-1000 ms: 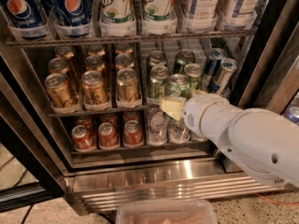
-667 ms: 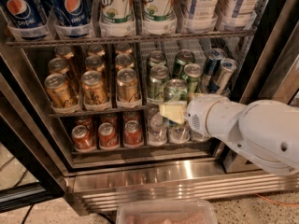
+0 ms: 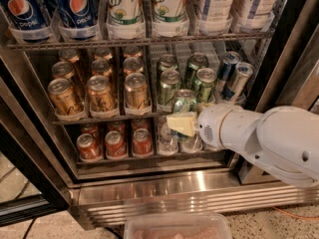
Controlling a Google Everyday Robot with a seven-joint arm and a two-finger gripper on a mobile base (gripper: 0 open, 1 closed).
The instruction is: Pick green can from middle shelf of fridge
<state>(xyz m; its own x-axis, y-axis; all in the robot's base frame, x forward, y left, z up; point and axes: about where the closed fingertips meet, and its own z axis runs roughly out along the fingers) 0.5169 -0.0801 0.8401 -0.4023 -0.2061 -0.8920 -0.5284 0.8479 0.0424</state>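
Observation:
The fridge [image 3: 164,193] stands open, and its middle shelf [image 3: 104,118] is a dark wire rack. Gold-orange cans [image 3: 99,91] fill the left lanes, green cans [image 3: 169,86] the middle-right lanes, and slim blue-and-silver cans [image 3: 234,78] the far right. My gripper [image 3: 192,114], on a white arm [image 3: 269,141] coming in from the right, is at the shelf's front edge. It is shut on one green can [image 3: 184,101], which is slightly tilted and stands in front of the other green cans. A yellowish finger pad [image 3: 182,123] lies under and in front of that can.
Pepsi cans [image 3: 75,9] and 7UP cans [image 3: 169,6] stand on the rack above. Red cans [image 3: 114,143] and small bottles [image 3: 167,138] sit on the rack below. The fridge's dark frame [image 3: 284,68] rises at the right. A clear plastic bin [image 3: 177,228] shows at the bottom edge.
The gripper and the green can in it have moved slightly down and outward from the shelf front. The white arm has shifted a little to the right.

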